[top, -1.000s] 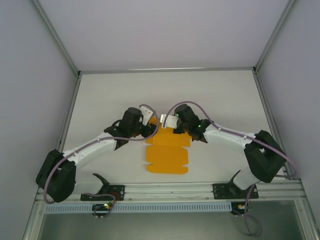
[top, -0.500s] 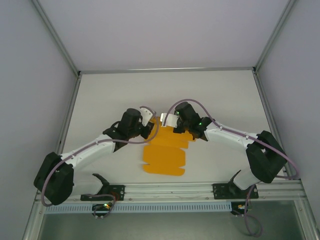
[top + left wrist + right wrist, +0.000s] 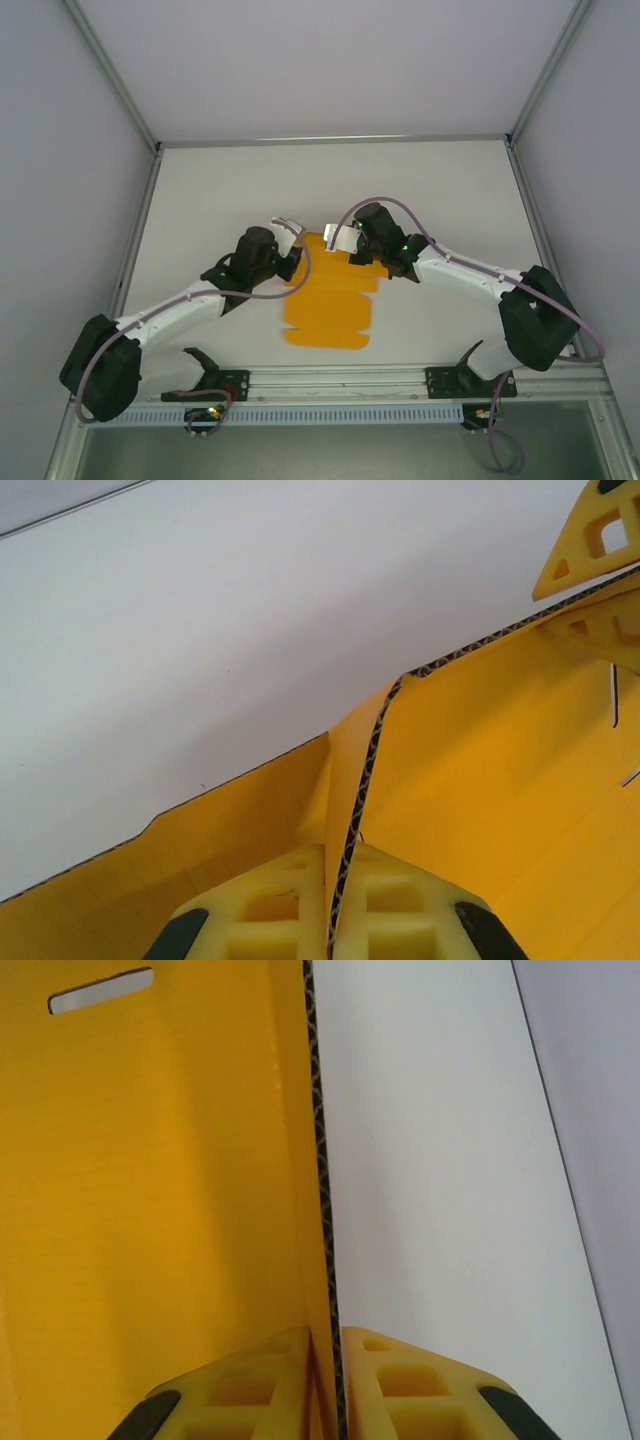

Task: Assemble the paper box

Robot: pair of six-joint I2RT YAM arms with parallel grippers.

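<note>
Over the last second both arms have slid the box (image 3: 328, 305) a little toward 9 o'clock on the table (image 3: 200, 200). It is mid-table, its far end held up. The left gripper (image 3: 335, 865) pinches its 11 o'clock flap, and the right gripper (image 3: 325, 1345) clamps the 1 o'clock edge. I'd say folding has barely started.

Seen from above, the far end of the paper box (image 3: 328, 310) was hidden beneath both wrists. In the wrist views, the left gripper (image 3: 335, 858) and the right gripper (image 3: 325, 1338), each clamped on a card edge, were cut off by the lower frame edge. The card itself ran out of frame.
</note>
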